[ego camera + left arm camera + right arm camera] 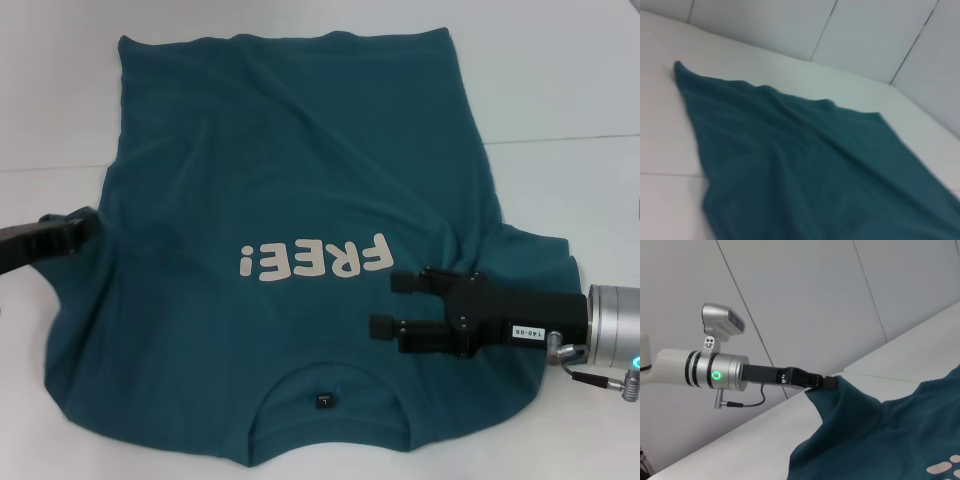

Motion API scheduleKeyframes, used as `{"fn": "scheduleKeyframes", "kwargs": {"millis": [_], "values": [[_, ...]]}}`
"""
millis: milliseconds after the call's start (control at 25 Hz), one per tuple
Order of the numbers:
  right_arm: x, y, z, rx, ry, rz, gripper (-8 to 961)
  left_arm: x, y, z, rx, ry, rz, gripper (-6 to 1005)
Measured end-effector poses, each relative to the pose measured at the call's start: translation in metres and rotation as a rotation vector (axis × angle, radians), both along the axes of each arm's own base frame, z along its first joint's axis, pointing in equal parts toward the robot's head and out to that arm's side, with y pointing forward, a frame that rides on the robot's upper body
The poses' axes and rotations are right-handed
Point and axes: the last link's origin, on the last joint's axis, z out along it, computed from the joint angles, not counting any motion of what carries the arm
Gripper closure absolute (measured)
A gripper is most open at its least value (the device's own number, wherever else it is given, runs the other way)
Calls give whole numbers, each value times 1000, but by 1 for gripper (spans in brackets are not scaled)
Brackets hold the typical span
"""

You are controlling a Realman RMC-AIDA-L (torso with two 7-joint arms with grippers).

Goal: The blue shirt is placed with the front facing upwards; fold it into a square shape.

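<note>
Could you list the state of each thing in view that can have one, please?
blue shirt: front up, mostly spread out, wrinkled, left sleeve lifted, not yet folded.
left gripper: at the shirt's left sleeve edge, shut on the fabric.
right gripper: over the shirt's right shoulder area, fingers apart, holding nothing.
table: white, bearing the shirt.

Black right gripper (pixel 392 304) w/ white label, silver wrist (green LED), thin grey cable
</note>
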Motion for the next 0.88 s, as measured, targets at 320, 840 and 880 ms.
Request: {"fn": "scheduleKeyframes", "kwargs": {"millis": [320,840,880], "values": [[0,0,1,2,-2,1,13,15,3,0,-20,-69,-32,984],[0,0,0,-1,-1,0,12,23,8,-6,-32,-90,-45,985],[0,0,0,-1,-1,-1,12,23,8,-6,-33,-92,-44,985]]}}
